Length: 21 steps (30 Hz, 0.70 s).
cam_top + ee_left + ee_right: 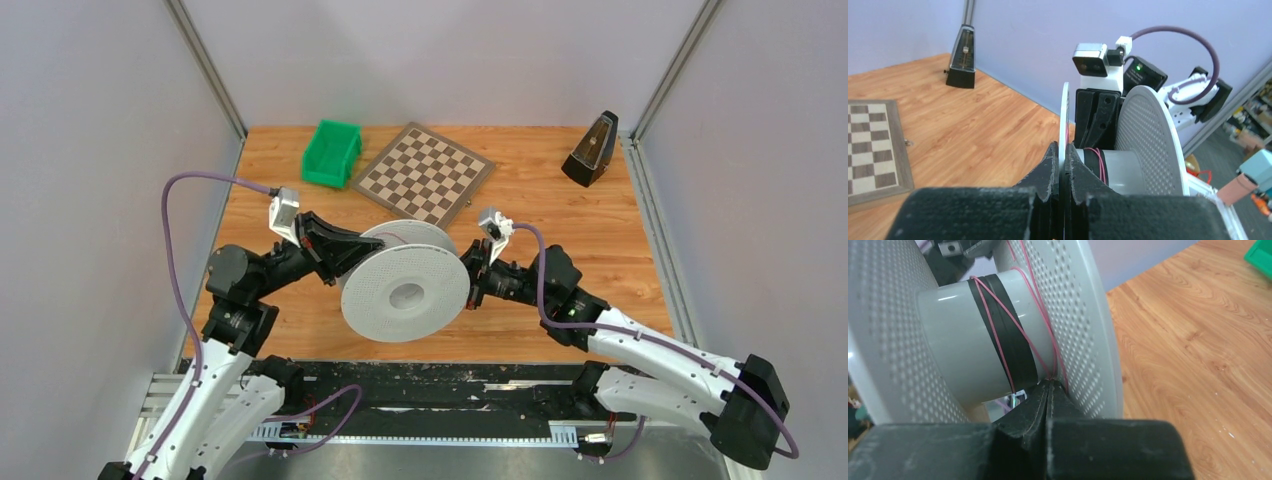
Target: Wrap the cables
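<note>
We see a white perforated spool [405, 290] tilted on edge, a thin pink cable [993, 330] loosely crossing its black-taped hub.

Jaws clamped, left arm [248, 288] and right arm [610, 328] angle inward.

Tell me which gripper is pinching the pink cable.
The right gripper: the pink cable runs into its shut tips; the left gripper clamps the spool flange.

One spool [405, 293], one pink cable [992, 330], one chessboard [423, 172], one bin [332, 153], one metronome [590, 150].
</note>
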Each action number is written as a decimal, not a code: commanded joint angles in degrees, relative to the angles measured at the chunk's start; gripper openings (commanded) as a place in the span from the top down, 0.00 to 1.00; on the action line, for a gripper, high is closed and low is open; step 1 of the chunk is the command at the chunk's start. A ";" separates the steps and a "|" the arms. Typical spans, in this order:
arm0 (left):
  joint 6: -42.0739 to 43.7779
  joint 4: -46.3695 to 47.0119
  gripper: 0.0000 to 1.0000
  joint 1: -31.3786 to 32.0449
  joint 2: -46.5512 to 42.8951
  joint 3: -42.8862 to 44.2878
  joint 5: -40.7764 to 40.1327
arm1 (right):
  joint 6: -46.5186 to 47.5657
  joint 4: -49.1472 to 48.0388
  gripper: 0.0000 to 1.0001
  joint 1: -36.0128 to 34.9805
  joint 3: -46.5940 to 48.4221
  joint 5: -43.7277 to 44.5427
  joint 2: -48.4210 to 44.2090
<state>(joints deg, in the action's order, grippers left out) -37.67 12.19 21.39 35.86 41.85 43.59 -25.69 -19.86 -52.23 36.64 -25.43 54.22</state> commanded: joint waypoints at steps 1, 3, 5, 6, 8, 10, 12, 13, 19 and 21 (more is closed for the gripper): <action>-8.45 12.44 1.00 -0.30 -0.78 -3.45 -13.90 | -10.71 -13.74 1.00 -0.57 -4.10 11.51 -0.26; -11.39 14.60 1.00 -0.32 -0.82 -5.47 -18.05 | -13.09 -18.51 1.00 -0.52 -5.84 13.93 1.39; -12.80 15.06 1.00 -0.31 -0.56 -6.73 -21.37 | -14.43 -21.00 1.00 -0.53 -5.65 15.40 4.01; -12.97 15.19 1.00 -0.30 -0.05 -7.40 -22.66 | -14.80 -21.05 1.00 -0.52 -4.91 15.89 5.50; -13.09 15.28 1.00 -0.36 0.85 -8.51 -24.43 | -15.83 -19.17 1.00 -0.34 -3.11 17.92 8.42; -12.77 15.40 1.00 -0.37 1.64 -10.02 -25.74 | -17.66 -19.11 1.00 -0.27 -2.60 20.01 10.74; -13.91 16.19 1.00 -0.30 2.26 -12.06 -27.01 | -20.13 -21.24 1.00 0.10 -3.12 21.07 12.43; -14.82 17.21 1.00 -0.32 2.45 -13.33 -27.31 | -21.28 -21.62 1.00 0.24 -3.42 22.03 12.83; -20.86 14.80 1.00 -0.30 3.05 -14.77 -33.06 | -25.33 -17.39 1.00 2.70 -2.09 22.09 14.36; -23.09 13.97 1.00 -0.33 3.46 -14.54 -34.48 | -27.16 -13.93 1.00 3.76 0.08 20.52 15.75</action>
<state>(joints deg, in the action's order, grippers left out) -57.71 26.87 19.86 38.44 26.61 13.69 -52.90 -41.32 -49.12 31.73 -5.13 67.29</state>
